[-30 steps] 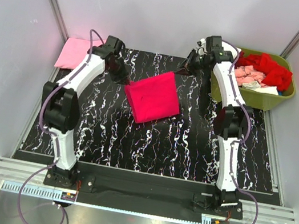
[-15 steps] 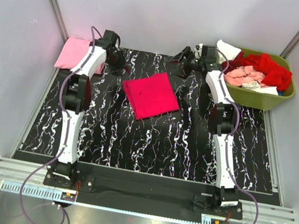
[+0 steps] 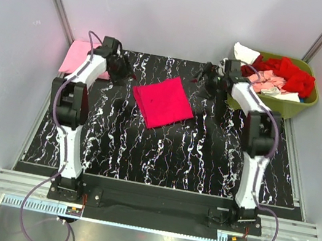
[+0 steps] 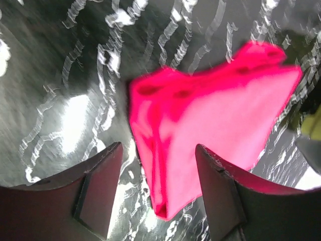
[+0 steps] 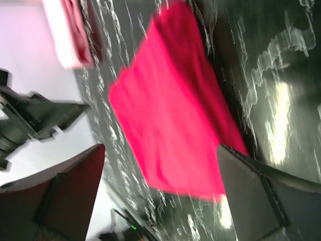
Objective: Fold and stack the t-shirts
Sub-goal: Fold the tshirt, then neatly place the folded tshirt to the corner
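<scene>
Magenta cloth tee (image 3: pixel 163 101), folded rectangle on marbled mat (image 3: pixel 204 159); L fingers (image 4: pixel 98 196), R fingers (image 5: pixel 70 196) apart, empty

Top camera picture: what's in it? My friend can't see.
A folded bright pink t-shirt lies on the black table between the open left tool and right tool. A light pink t-shirt lies far left; a green basket far right.

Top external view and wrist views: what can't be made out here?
Olive-green plastic basket, top view: heaped red, salmon and white cloth overlaps; shirt count unclear.
Light pink folded shirt, top view: right edge behind left arm.
Bright magenta folded shirt, wrist views: motion blur hides fold layers.
</scene>
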{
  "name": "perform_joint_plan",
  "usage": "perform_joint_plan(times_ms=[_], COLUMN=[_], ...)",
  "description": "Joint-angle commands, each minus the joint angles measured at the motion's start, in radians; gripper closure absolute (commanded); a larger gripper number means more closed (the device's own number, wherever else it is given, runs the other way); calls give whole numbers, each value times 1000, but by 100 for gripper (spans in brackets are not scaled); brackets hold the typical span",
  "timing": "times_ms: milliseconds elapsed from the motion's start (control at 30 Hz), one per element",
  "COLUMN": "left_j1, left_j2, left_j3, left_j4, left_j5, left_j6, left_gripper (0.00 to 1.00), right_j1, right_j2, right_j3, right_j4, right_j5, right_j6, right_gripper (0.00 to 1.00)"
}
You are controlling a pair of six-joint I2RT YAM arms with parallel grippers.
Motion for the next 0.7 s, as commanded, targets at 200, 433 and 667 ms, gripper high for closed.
perform_joint_plan(times_ms=[200, 433, 667], left_j1=[-54, -63, -66], left_j2=[-159, -99, -48], left_j3=[-328, -349, -345], left_j4=[355, 392, 404], left_j5=[16, -7, -26], left_j6=[16, 24, 33], left_gripper=[37, 37, 38], right_j1=[255, 348, 351], right_j2=[-722, -877, -788], right_j3=[-953, -1310, -1275], right_j4=[341, 682, 725], right_j5=[194, 208, 132], right_j6=[-57, 49, 32], right_gripper=[0, 0, 0])
